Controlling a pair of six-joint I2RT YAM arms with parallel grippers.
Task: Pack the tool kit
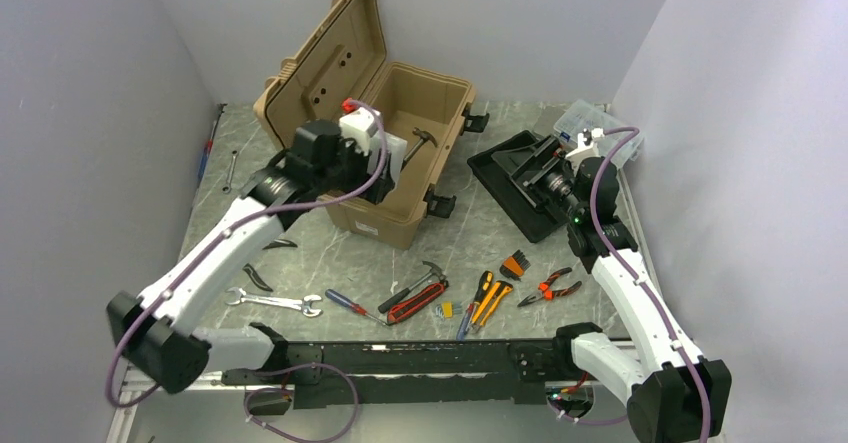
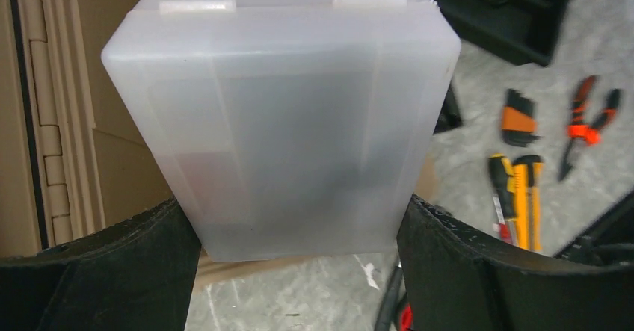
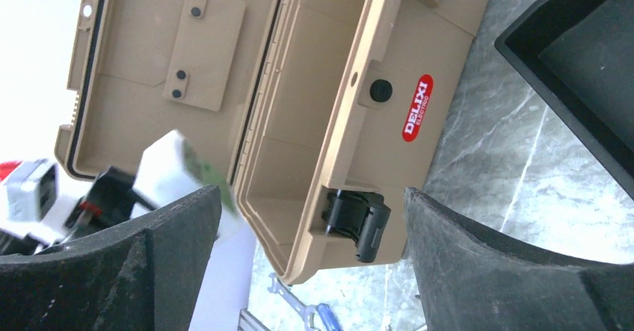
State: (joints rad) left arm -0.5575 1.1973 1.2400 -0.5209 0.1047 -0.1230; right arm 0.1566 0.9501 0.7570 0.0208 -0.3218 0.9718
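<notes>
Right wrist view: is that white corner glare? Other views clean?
Right wrist view: top-left corner is blown out to white beside the tan hard-plastic toolbox; left wrist view: frosted translucent plastic case fills the frame, tools behind slightly soft; top view: evenly lit, sharp.

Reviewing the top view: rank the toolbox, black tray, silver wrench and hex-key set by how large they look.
Largest to smallest:
1. toolbox
2. black tray
3. silver wrench
4. hex-key set
</notes>
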